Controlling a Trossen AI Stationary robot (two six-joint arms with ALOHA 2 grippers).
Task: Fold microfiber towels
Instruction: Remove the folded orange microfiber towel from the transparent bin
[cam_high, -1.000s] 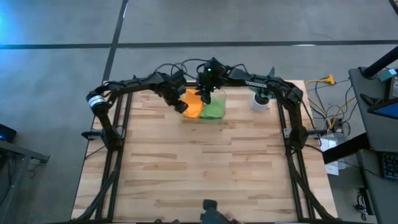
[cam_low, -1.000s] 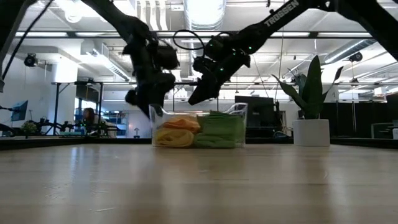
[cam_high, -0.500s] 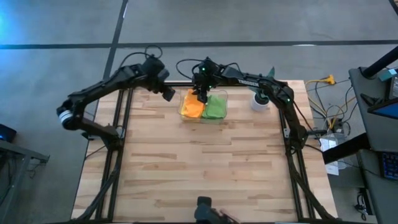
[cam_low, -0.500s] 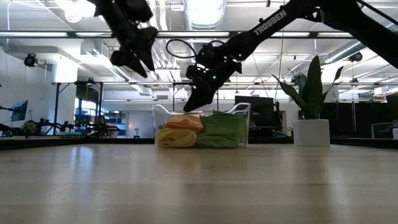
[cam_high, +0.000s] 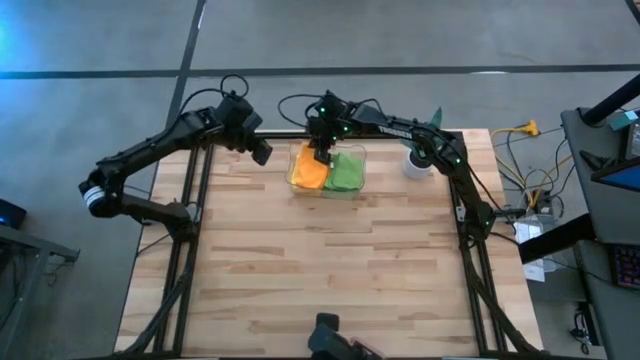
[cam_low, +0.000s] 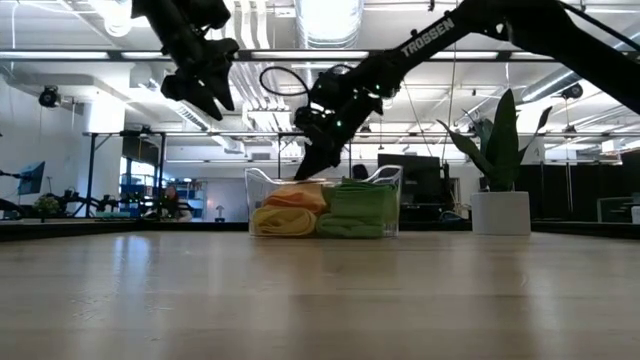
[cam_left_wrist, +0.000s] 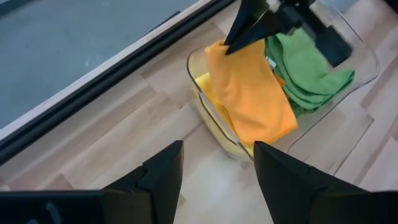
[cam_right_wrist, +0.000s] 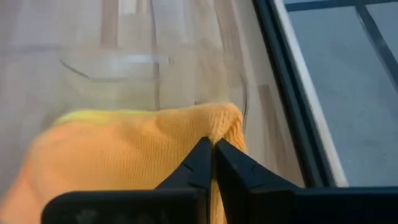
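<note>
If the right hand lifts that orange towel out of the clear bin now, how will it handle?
Likely floppy: the orange towel already lies in soft folds inside the clear bin. The right hand is shut on just one edge, so the rest should hang and swing below. It looks light, though it may drag the yellow towel beneath it.

The only readable text is the white word "TROSSEN", printed along the dark right arm (cam_low: 425, 38) in the low view, near the picture's top.
</note>
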